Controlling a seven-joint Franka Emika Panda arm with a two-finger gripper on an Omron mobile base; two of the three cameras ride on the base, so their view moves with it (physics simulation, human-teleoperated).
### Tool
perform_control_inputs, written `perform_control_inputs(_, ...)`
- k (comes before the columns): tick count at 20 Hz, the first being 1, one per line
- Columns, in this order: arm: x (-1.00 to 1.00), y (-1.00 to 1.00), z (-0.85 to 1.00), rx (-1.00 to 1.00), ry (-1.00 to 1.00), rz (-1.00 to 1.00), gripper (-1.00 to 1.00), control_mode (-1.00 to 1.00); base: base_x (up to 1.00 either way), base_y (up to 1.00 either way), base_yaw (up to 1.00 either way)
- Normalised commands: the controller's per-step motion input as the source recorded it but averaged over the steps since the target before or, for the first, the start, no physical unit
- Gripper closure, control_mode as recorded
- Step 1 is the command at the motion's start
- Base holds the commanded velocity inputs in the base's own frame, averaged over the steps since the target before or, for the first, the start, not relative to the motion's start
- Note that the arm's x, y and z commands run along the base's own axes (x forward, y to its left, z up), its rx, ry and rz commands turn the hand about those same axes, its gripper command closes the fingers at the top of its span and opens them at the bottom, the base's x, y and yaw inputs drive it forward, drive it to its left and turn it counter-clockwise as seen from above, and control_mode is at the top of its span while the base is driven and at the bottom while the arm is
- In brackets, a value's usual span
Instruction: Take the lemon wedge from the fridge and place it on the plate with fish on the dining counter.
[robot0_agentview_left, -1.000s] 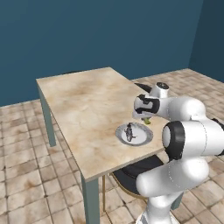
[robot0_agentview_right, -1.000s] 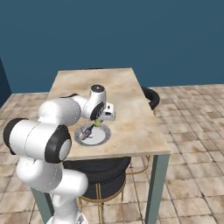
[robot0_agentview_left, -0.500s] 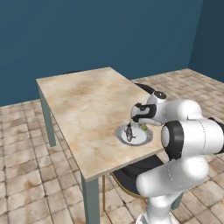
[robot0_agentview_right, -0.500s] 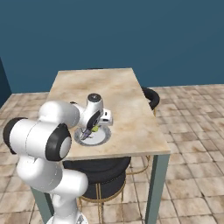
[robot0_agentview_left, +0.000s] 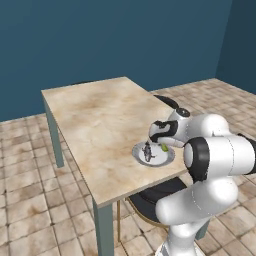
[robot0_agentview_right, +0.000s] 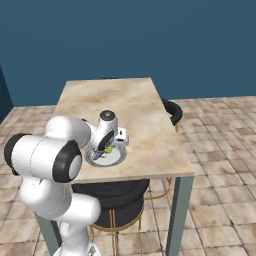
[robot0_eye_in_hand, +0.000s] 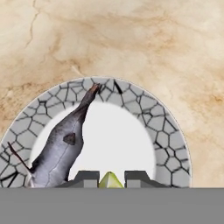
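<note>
A small round plate (robot0_eye_in_hand: 173, 144) with a grey cracked rim sits near the front edge of the beige marbled dining counter (robot0_agentview_left: 100, 117). A dark grey fish (robot0_eye_in_hand: 61, 146) lies on its left half in the hand view. My gripper (robot0_eye_in_hand: 110, 178) hangs just above the plate's white middle, shut on the yellow-green lemon wedge (robot0_eye_in_hand: 110, 180), whose tip pokes up between the two dark fingertips. From the left base view the lemon wedge (robot0_agentview_left: 164, 147) shows under the hand at the plate's (robot0_agentview_left: 168, 159) right side, beside the fish (robot0_agentview_left: 148, 152). In the right base view the gripper (robot0_agentview_right: 106, 148) hovers over the plate (robot0_agentview_right: 117, 159).
A black round stool (robot0_agentview_right: 112, 192) stands under the counter's near edge, and another stool (robot0_agentview_right: 172, 110) sits at its right side. Tiled floor surrounds the table, with a dark blue wall behind. The counter's far half is bare stone.
The hand has come down and inward over the plate, carrying the lemon wedge with it. The plate and fish have stayed put.
</note>
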Motion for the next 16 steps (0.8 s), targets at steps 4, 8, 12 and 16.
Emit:
perform_control_inputs(4,0.0,0.0,-0.08,0.0,-0.02,0.01,1.0,-1.0,0.0,0.0,0.0)
perform_control_inputs(8,0.0,0.0,-0.11,0.0,-0.01,0.02,1.0,-1.0,0.0,0.0,0.0)
perform_control_inputs(12,0.0,0.0,-0.12,0.0,0.0,0.01,1.0,-1.0,0.0,0.0,0.0)
perform_control_inputs(16,0.0,0.0,-0.1,0.0,0.0,0.0,1.0,-1.0,0.0,0.0,0.0)
